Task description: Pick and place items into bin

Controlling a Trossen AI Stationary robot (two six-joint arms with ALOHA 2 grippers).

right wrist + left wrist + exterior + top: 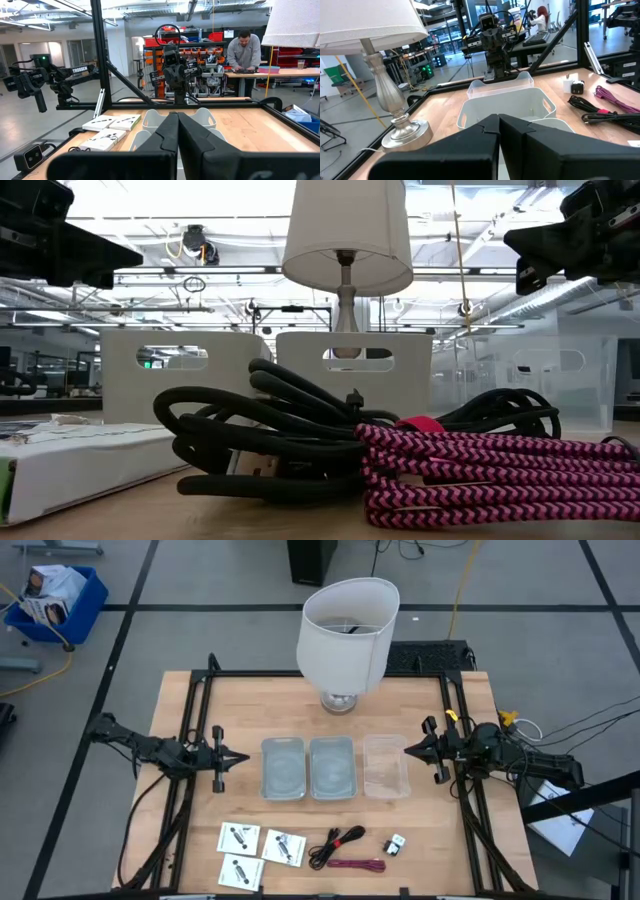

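A: How is the light on the desk [420, 830] from above?

B: Even and soft. The wood looks uniformly lit, and shadows under the three bins are faint. The white lampshade [347, 622] is the brightest thing, close to washed out on its near side.

A: And at desk height?

B: Strong backlight. Ceiling strip lights in the room behind blow out to white glare, so the black cable [270, 442] reads almost as a silhouette. The red cable [490, 475] nearest the lens is soft, slightly out of focus.

A: The wrist views?

B: Each arm's own dark fingers sit blurred and underlit close to the lens, while the far room is bright and fairly sharp.
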